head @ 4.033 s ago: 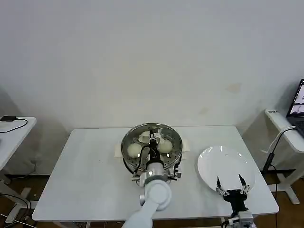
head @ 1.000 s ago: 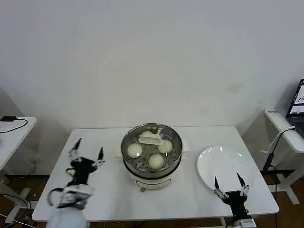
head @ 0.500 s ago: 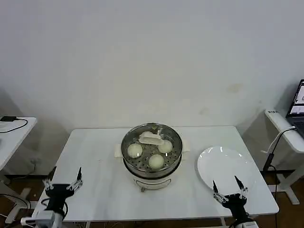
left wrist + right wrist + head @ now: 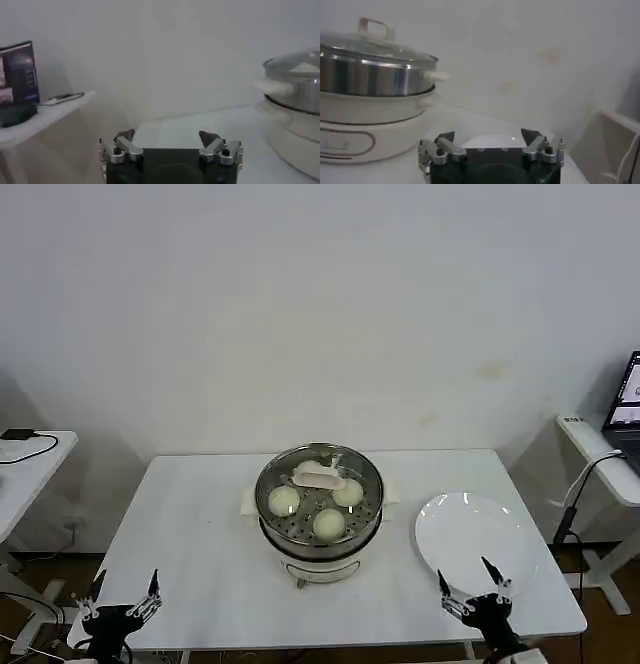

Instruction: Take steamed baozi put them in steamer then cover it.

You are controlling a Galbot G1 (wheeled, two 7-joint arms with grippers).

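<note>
The steamer stands mid-table with the cover resting on it, cream handle on top. Three baozi show through the glass on the perforated tray. My left gripper hangs open at the table's near left edge, far from the pot. My right gripper is open at the near edge of the white plate. In the left wrist view the open left gripper holds nothing, with the steamer off to one side. The right wrist view shows the open right gripper, the steamer and its cover.
The plate lies bare to the right of the pot. A side table with a laptop stands beyond the table's left end. Another desk with cables is at the right. A white wall rises behind the table.
My left arm has left the cover on the steamer and drawn back to the near left table edge. The right gripper has moved slightly toward the near edge.
</note>
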